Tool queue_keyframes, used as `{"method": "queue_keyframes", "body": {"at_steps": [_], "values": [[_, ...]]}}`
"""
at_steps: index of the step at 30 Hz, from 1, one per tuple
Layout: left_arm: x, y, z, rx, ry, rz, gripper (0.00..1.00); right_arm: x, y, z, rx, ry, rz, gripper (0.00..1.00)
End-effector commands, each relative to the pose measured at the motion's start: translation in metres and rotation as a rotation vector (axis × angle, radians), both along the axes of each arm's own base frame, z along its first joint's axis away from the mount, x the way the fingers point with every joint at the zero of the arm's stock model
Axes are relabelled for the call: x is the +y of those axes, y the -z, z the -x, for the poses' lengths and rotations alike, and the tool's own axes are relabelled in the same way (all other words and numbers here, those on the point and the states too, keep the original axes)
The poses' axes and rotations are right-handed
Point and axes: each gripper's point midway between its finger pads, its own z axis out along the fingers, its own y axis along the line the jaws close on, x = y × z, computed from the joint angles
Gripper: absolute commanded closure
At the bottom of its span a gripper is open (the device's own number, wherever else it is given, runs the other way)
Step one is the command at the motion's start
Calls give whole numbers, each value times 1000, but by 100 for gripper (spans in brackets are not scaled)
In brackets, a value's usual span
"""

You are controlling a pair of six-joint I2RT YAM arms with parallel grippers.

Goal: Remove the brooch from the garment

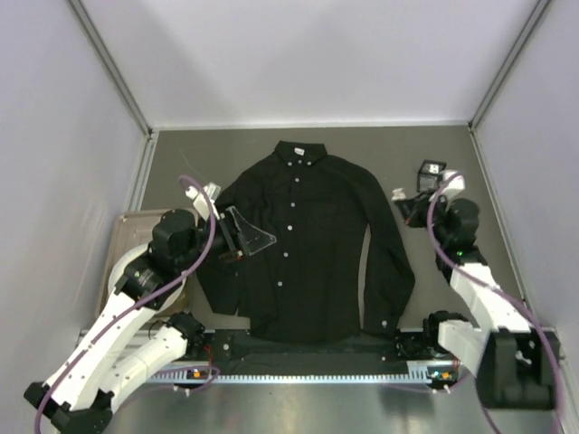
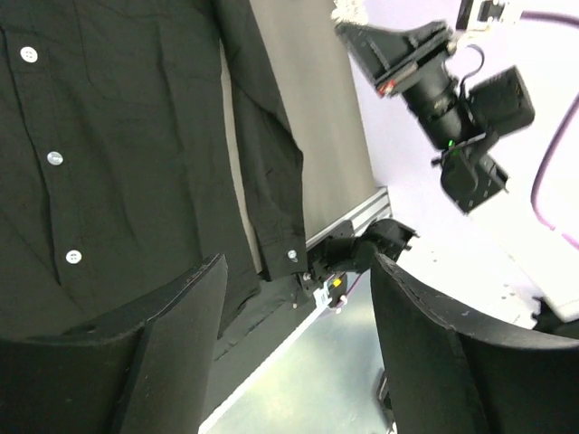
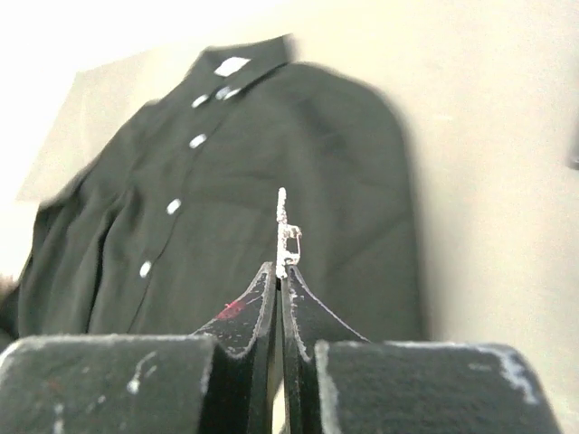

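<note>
Now right gripper (image 3: 280, 269) clamped on brooch (image 3: 284, 231) edge, 2 o'clock of garment (image 1: 308, 262); thin hold may slip. Left gripper (image 2: 298, 271) apart.

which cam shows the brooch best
Right wrist: the brooch is close and centred, pinched edge-on in the shut right gripper. The top view shows only a white speck there; the left wrist view, a white scrap at its top edge.

garment (image 1: 298, 249) spread flat; left gripper (image 1: 246, 235) over one sleeve; right gripper (image 1: 400, 196) beside it, possibly holding brooch (image 1: 398, 193).
</note>
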Motion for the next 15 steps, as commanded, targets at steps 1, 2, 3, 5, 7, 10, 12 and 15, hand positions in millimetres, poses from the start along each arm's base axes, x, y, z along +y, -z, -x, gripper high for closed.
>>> {"method": "queue_keyframes", "body": {"at_steps": [1, 2, 3, 5, 7, 10, 12, 15], "values": [[-8, -6, 0, -88, 86, -24, 30, -33, 3, -5, 185, -26, -379, 100], [-10, -5, -1, -91, 95, -30, 30, -57, 7, -13, 193, 38, -407, 100], [-10, -4, -1, -100, 101, -35, 30, -70, 0, -21, 166, 59, -422, 100], [-11, -4, -1, -116, 118, -46, 30, -86, 15, -30, 232, 73, -471, 100], [-13, -6, -2, -140, 131, -48, 29, -109, 23, -42, 269, 75, -510, 100], [-16, -8, -2, -170, 155, -46, 28, -125, 33, -58, 284, 10, -526, 100], [-19, -9, 0, -184, 184, -37, 28, -142, 43, -67, 298, 32, -505, 100], [-25, -12, -1, -208, 217, -27, 29, -160, 61, -81, 316, 62, -495, 100]]}}
